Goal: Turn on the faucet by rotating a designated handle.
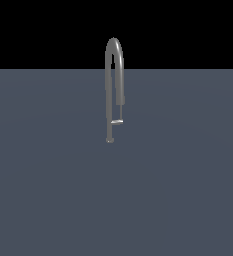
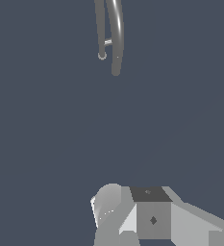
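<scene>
One arm only, absent from exterior view. Faucet (image 1: 113,85) upright on grey floor (image 1: 48,200); handle (image 1: 117,122) low on long leg, just above round foot, long axis horizontal, jutting toward exterior view's right, under shorter leg's end. Wrist view: gripper (image 2: 147,216) well apart from faucet (image 2: 116,38); handle (image 2: 107,43) ahead. Fingers hidden, state cannot be told.

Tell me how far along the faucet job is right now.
Nothing looks done yet. The faucet stands alone on the grey floor, and its handle juts sideways from the stem with nothing touching it. In the wrist view the tool sits well apart from the faucet, so at most the approach is in hand. Reaching the handle and rotating it are both left.
</scene>
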{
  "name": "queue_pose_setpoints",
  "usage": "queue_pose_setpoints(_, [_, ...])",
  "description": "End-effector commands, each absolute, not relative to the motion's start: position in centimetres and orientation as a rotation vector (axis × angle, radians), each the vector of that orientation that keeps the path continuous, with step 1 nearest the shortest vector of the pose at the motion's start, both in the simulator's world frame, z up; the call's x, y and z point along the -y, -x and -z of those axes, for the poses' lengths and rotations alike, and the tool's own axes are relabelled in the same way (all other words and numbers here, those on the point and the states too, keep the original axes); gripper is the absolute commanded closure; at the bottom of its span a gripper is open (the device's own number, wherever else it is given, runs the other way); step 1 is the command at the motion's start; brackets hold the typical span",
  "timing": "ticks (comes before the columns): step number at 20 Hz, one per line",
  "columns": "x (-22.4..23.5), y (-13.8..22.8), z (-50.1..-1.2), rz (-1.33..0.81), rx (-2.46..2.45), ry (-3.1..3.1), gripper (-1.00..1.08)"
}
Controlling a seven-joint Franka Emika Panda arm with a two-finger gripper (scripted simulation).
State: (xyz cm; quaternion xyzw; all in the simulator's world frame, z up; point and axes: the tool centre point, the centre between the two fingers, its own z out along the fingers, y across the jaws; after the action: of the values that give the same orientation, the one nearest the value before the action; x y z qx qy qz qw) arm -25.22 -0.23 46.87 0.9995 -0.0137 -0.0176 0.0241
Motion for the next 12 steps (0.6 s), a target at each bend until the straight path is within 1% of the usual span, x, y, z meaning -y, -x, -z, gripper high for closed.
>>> queue_pose_setpoints(1, [0.2, 25.2, -46.9, 0.054, 0.042, -3.093, 1.08])
queue_pose_setpoints(6, [0.1, 25.2, -47.5, 0.033, 0.046, -3.104, 1.08])
queue_pose_setpoints(12, [-0.1, 25.1, -49.8, -0.048, 0.058, -3.149, 1.08])
